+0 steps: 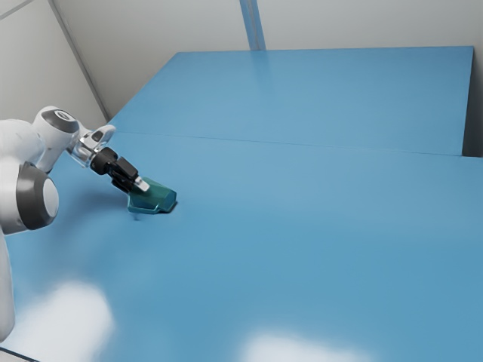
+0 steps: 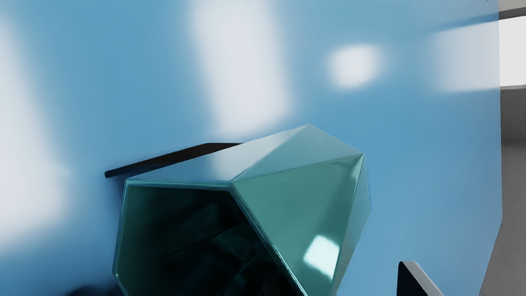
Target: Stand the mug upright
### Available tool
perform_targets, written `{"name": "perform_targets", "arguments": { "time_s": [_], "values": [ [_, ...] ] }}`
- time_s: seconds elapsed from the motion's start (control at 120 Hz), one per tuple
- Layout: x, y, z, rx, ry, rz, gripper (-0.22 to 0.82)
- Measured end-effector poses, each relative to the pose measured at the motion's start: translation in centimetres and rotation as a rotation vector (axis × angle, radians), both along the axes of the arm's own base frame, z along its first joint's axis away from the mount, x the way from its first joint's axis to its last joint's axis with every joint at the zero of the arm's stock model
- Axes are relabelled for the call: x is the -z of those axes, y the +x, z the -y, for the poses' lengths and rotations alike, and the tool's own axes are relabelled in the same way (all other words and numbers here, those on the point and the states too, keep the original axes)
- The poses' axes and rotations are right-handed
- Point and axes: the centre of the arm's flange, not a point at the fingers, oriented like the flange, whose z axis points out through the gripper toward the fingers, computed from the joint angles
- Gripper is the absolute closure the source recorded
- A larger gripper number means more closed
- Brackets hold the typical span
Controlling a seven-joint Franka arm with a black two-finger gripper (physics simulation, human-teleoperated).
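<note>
Fingertip [image 2: 412,283] clear of the mug's [image 2: 296,205] wall, my gripper [image 1: 139,185] looks open, holding nothing, its exact spread unclear. Before it, the mug lies on its side on the blue table [image 1: 302,249], mouth towards me; I'd grip opposite walls squarely, roll it slowly mouth-up, and seat the base before releasing.

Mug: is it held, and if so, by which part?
Nothing is held: the jaws stand open, and the table shows between one jaw and the green mug.
</note>
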Motion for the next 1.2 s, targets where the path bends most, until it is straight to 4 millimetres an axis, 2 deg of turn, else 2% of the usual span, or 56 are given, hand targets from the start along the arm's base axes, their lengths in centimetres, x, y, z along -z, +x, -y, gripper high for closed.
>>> {"name": "perform_targets", "arguments": {
  "time_s": [0.375,0.533,0.675,0.733,0.808,0.958,1.033,1.117,1.2],
  "values": [
    [0.0,0.3,0.4,-0.003,-0.007,0.011,0.65],
    [-3.4,0.2,0.7,0.001,0.003,0.050,0.73],
    [-7.1,0.9,2.4,0.029,0.022,0.105,0.75],
    [-8.8,1.2,3.8,0.049,0.037,0.127,0.75],
    [-11.4,1.4,6.5,0.093,0.078,0.149,0.75],
    [-15.5,-0.1,13.8,0.196,0.204,0.157,0.76],
    [-17.3,-1.3,16.6,0.243,0.289,0.157,0.76],
    [-17.9,-3.1,19.3,0.293,0.384,0.144,0.76],
    [-16.6,-4.1,22.0,0.343,0.473,0.130,0.76]
  ]
}}
